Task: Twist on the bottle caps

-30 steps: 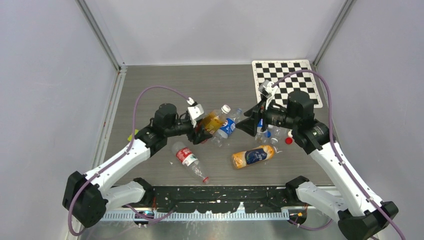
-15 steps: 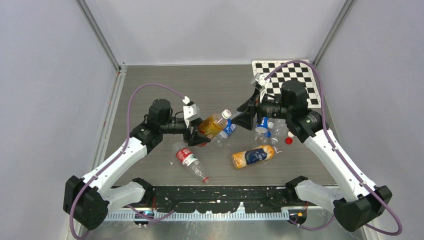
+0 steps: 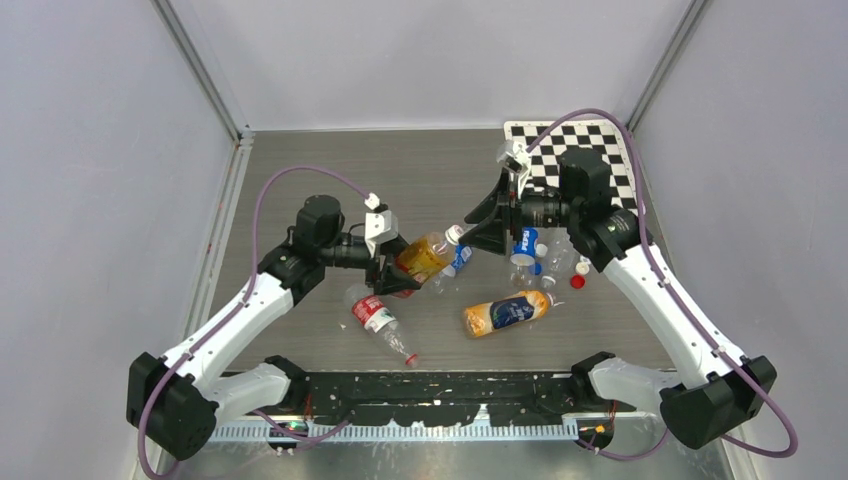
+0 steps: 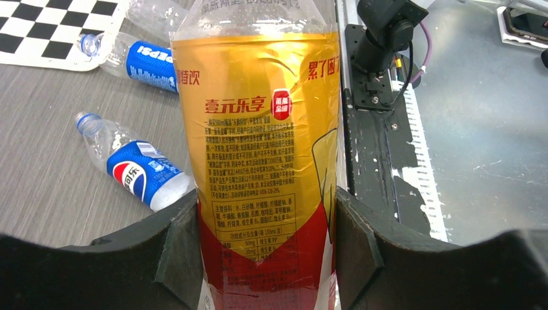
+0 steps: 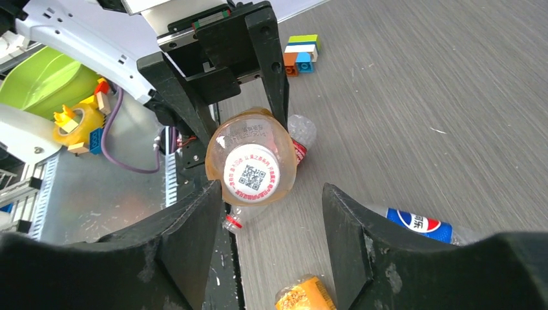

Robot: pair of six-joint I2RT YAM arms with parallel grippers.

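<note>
Left hand (image 4: pixel 266 219) grips the light-looking, squashy bottle (image 4: pixel 258 129) off the counter (image 3: pixel 300 180). Right hand (image 5: pixel 271 194) is open around the small white cap (image 5: pixel 253 175) on its top, likely hard and slick, so pinch its round edge.

The left arm (image 3: pixel 240 315) is reaching toward the middle of the table (image 3: pixel 300 180). The left jaws are clamping an amber bottle (image 3: pixel 420 255) by its body and holding it slanted, its white cap (image 3: pixel 453 234) pointing right. The right arm (image 3: pixel 650 290) is reaching in from the opposite side. The right jaws are facing that cap with their tips just beside it, though contact is not showing clearly. A blue-labelled bottle (image 3: pixel 458 262) is lying just under the amber one. An orange-labelled bottle (image 3: pixel 507 312) and a red-labelled bottle (image 3: pixel 378 320) are lying nearer the bases. A loose red cap (image 3: pixel 577 282) is resting beside the right arm.
</note>
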